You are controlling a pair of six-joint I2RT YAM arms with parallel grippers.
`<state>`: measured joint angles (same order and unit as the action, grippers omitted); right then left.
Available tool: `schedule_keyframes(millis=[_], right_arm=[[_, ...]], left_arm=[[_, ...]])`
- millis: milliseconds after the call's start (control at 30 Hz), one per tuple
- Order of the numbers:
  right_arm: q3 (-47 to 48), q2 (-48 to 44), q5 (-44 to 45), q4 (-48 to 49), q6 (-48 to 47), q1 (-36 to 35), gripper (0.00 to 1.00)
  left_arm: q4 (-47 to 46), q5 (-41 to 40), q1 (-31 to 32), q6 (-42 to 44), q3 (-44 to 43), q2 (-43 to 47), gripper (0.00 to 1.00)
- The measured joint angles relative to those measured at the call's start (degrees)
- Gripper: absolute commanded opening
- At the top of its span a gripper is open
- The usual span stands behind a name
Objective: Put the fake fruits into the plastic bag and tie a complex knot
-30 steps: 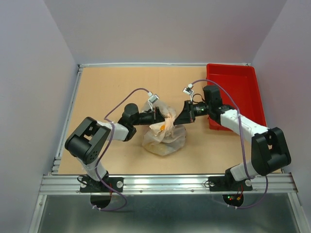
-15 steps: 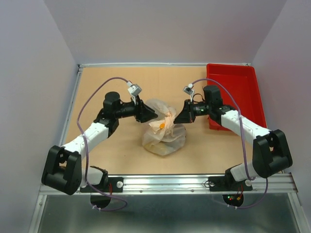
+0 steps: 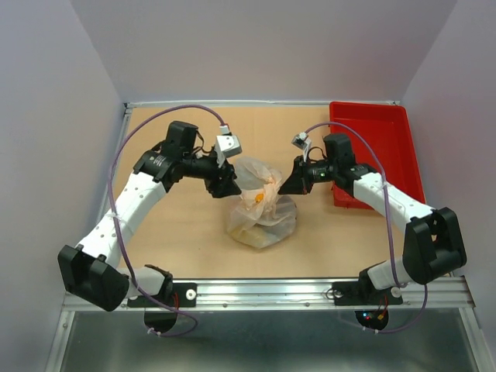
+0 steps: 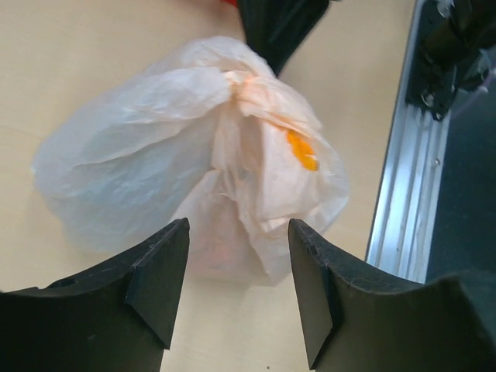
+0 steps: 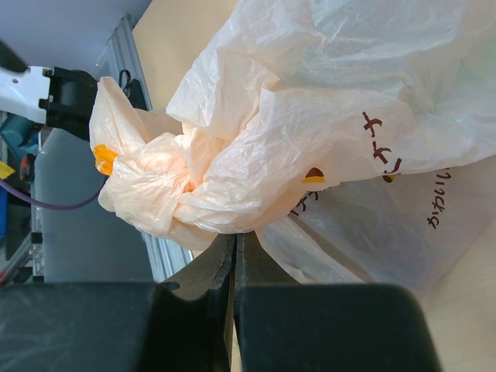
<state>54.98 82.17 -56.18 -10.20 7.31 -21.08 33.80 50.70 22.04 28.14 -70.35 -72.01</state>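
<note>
The plastic bag [image 3: 262, 211] lies bulging in the middle of the table, whitish and crinkly with orange marks. Its handles are bunched into a knot [image 3: 269, 188] on top, also seen as a knot [image 5: 167, 182] close up and a knot [image 4: 249, 89] from the left. My right gripper [image 3: 284, 187] is shut, its tips [image 5: 236, 236] pinched into the bag's plastic just under the knot. The left gripper [image 3: 225, 184] stands open beside the bag's left side, its fingers [image 4: 159, 271] apart with the bag's plastic showing between them. The fake fruits are hidden inside the bag.
A red tray [image 3: 390, 124] stands at the back right, under the right forearm. The table's metal rail [image 4: 403, 178] runs along the near edge. Purple walls close in the table on three sides.
The left gripper opened and let go of the bag's top, and its arm swung out to the left and back. The right gripper stayed shut at the knot.
</note>
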Motion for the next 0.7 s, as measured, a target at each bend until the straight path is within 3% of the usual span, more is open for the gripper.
schedule_keyframes(millis=[233, 567, 633, 667, 700], right_arm=[[0.9, 0.0, 0.5, -1.4, -2.3, 0.0, 0.00], [0.9, 0.0, 0.5, -1.9, -3.1, -0.1, 0.01], [0.9, 0.0, 0.5, -1.9, -3.3, -0.2, 0.00], [0.9, 0.0, 0.5, -1.9, -3.4, -0.2, 0.01], [0.9, 0.0, 0.5, -2.0, -3.5, -0.3, 0.00]], left_arm=[[5.8, -6.9, 11.5, 0.6, -4.0, -4.9, 0.65], [3.2, -17.9, 14.3, -1.2, -4.2, -10.2, 0.63], [2.4, -19.0, 14.7, -1.2, -4.2, -10.6, 0.52], [2.0, -19.4, 14.7, -1.1, -4.2, -10.9, 0.37], [1.8, -19.5, 14.8, -0.8, -4.2, -11.1, 0.09]])
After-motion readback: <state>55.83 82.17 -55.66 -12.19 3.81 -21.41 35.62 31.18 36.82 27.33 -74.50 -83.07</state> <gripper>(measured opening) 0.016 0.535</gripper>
